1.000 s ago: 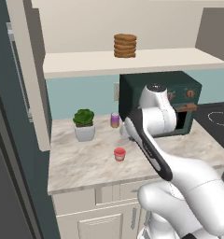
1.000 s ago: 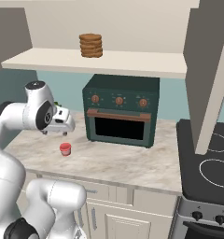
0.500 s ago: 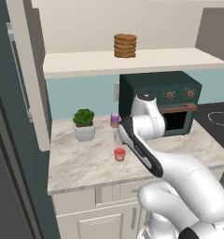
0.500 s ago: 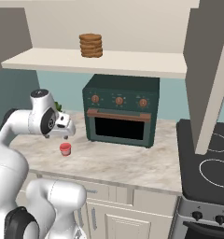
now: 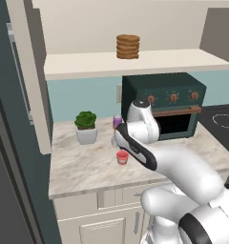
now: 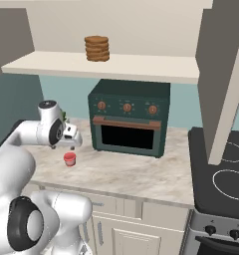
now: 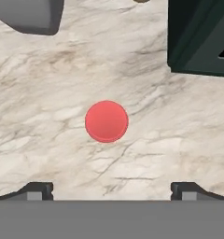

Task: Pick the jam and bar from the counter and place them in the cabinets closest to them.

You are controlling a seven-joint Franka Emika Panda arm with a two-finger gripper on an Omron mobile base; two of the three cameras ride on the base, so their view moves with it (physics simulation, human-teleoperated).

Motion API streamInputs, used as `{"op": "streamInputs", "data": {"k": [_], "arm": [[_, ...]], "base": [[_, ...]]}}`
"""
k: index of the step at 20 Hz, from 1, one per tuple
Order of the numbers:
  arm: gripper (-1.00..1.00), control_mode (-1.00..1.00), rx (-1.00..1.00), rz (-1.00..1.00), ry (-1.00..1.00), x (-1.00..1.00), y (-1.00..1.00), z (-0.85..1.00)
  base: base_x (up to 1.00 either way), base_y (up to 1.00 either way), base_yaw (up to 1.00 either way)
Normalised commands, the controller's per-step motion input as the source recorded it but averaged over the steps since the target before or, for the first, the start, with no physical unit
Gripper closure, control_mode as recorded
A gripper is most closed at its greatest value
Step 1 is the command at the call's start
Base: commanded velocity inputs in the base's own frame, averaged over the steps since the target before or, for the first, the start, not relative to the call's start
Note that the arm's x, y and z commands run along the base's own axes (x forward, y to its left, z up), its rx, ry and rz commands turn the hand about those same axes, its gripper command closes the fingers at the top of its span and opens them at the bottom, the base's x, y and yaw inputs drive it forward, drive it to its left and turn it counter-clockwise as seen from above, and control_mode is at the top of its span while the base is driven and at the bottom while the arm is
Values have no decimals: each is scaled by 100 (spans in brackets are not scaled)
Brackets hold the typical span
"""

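Red-lidded jam point(image 7: 107, 121) sits on the counter point(image 7: 179, 140) beneath the claw point(image 7: 109, 189) (spread wide, gripping nothing).

White arm bent low, hand pointing down, fingers point(image 7: 39, 190) spread wide (nothing held)

The jam point(image 7: 107, 121), a small squat red-pink jar with a round red lid, stands upright on the beige marbled counter point(image 7: 62, 93), directly below the claw point(image 7: 112, 189), apart from it.
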Motion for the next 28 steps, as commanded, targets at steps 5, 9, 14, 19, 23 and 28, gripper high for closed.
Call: {"op": "streamInputs", "data": {"k": [5, 9, 14, 19, 23, 28], "arm": [[-100, -100, 0, 0, 4, 27, 9, -34], [-100, -100, 0, 0, 4, 18, 7, -37], [-100, -100, 0, 0, 2, 19, 4, -32], [-100, -100, 0, 0, 2, 25, 5, -30], [-100, -100, 0, 0, 2, 29, 3, -27], [-100, -100, 0, 0, 2, 20, 4, -29]], "base": [[0, 0, 0], [0, 0, 0], [0, 0, 0], [0, 0, 0], [0, 0, 0], [0, 0, 0]]}}
